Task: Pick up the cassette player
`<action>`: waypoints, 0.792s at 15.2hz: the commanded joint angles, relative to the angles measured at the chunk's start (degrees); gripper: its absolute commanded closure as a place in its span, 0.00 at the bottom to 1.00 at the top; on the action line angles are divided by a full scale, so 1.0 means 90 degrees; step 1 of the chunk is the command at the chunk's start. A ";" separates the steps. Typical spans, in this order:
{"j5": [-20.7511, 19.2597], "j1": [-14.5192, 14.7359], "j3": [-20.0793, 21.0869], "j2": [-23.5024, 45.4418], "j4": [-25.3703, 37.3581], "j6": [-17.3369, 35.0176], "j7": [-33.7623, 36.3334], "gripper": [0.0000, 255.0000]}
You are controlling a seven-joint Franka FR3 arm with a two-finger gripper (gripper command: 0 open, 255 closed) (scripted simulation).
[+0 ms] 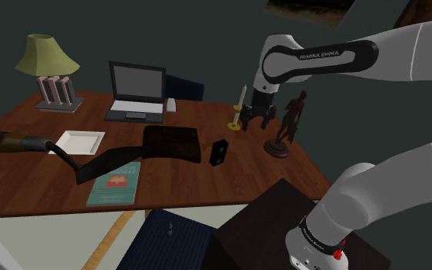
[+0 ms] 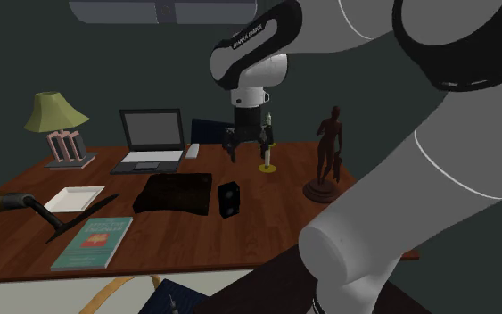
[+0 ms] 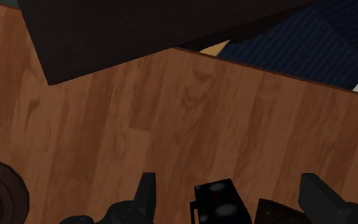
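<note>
**Gripper spread above the desk; cassette player not held.**

The gripper [image 1: 256, 121] hung over the wooden desk [image 1: 168, 184] with its two black fingers set wide apart and nothing clasped between them. It was positioned between a yellow candlestick [image 1: 239, 107] and a dark figurine [image 1: 289, 123]. The cassette player [image 1: 219, 152], a small black box, stood upright on the desk, just beside the right edge of a dark mat [image 1: 172, 143] as the shoulder view showed it, and lower-left of the gripper in that view. In the wrist view the player [image 3: 219, 202] appeared between the fingers, with a gap on either side. A laptop [image 1: 136, 93] and a teal book [image 1: 114, 184] lay well apart from it.
</note>
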 commanded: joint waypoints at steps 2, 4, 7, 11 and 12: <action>0.0122 -0.0034 0.0025 0.0708 0.0114 0.0677 0.0317 0.00; 0.0194 -0.0062 0.0020 0.1163 0.0220 0.1073 0.0492 0.00; 0.0308 -0.0100 -0.0002 0.1864 0.0442 0.1622 0.0735 0.00; 0.0485 -0.0149 -0.0046 0.2815 0.0851 0.2257 0.1021 0.00; 0.0535 -0.0161 -0.0059 0.3054 0.0973 0.2398 0.1086 0.00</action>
